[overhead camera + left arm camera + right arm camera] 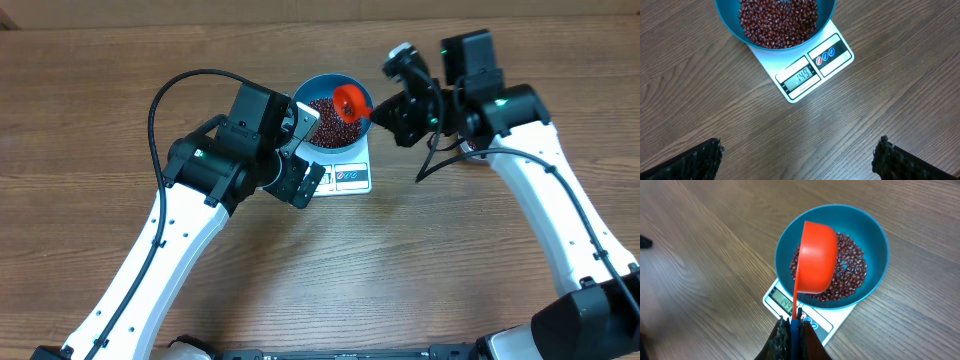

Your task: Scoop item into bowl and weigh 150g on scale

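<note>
Handling: your left pincer (797,152) hangs spread, empty, before the flat white rectangular scale (807,67). Your right pincer (792,325) pinches the thin handle of the orange-red plastic scoop (815,257), likely light and stiff. Loose, roll-prone dark red-brown beans (777,20) fill the deep blue bowl (875,230) on the scale, toward the table's (100,60) far edge.

We read this as a robotics lab bench, not a home kitchen. Evidence: two white-and-black robot arms, left arm (165,240) and right arm (560,215), reach over one wood-grain table (90,110). A bare black cable (200,72) loops off the left one. Some kitchen goods sit together mid-table: a small white scale (805,80), a blue bowl (877,232) of beans (777,22), an orange scoop (817,255). A pale tan strip (300,8) edges the far side; we cannot tell what it is.
</note>
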Motion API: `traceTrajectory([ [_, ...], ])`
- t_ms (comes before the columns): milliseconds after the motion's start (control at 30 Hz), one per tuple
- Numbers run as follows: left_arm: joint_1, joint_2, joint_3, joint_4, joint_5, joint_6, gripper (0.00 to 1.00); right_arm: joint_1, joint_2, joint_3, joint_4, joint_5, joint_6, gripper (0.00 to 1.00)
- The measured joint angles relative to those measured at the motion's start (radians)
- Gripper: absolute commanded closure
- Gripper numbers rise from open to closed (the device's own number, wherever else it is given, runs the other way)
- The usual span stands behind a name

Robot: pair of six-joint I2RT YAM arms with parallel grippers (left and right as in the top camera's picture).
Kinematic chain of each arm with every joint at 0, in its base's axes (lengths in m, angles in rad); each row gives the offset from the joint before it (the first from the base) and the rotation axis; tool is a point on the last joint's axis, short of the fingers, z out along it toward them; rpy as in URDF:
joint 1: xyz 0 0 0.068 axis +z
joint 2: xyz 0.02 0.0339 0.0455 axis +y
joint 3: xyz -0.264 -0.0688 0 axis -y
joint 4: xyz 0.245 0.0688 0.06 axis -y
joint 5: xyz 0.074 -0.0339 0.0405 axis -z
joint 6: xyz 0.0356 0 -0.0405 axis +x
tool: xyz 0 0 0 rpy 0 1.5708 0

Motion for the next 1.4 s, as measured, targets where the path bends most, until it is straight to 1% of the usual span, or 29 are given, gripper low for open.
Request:
traceTrajectory([
  [67, 0.000, 0.000, 0.000, 0.000, 0.000, 0.000, 0.00, 0.034, 0.000, 0.000, 0.006, 0.053, -0.014, 0.96],
  [167, 0.000, 0.000, 0.000, 0.000, 0.000, 0.000, 0.01, 0.074, 0.000, 0.000, 0.057, 0.141, 0.023, 0.96],
  [333, 0.000, 0.000, 0.000, 0.000, 0.000, 0.000, 0.00, 0.079, 0.000, 0.000, 0.042, 0.179, 0.013, 0.96],
  [633, 0.000, 0.000, 0.000, 0.000, 0.000, 0.000, 0.00, 0.079, 0.001, 0.000, 0.049, 0.195, 0.014, 0.96],
  [733, 0.000, 0.000, 0.000, 0.000, 0.000, 0.000, 0.00, 0.080, 0.001, 0.000, 0.011, 0.189, -0.027, 0.96],
  [800, 0.000, 0.000, 0.000, 0.000, 0.000, 0.000, 0.00, 0.082, 0.002, 0.000, 0.017, 0.201, -0.035, 0.96],
  [933, 0.000, 0.000, 0.000, 0.000, 0.000, 0.000, 0.00, 0.082, 0.002, 0.000, 0.045, 0.227, -0.020, 0.96],
  [1400, 0.000, 0.000, 0.000, 0.000, 0.000, 0.000, 0.00, 0.082, 0.002, 0.000, 0.045, 0.240, -0.005, 0.96],
])
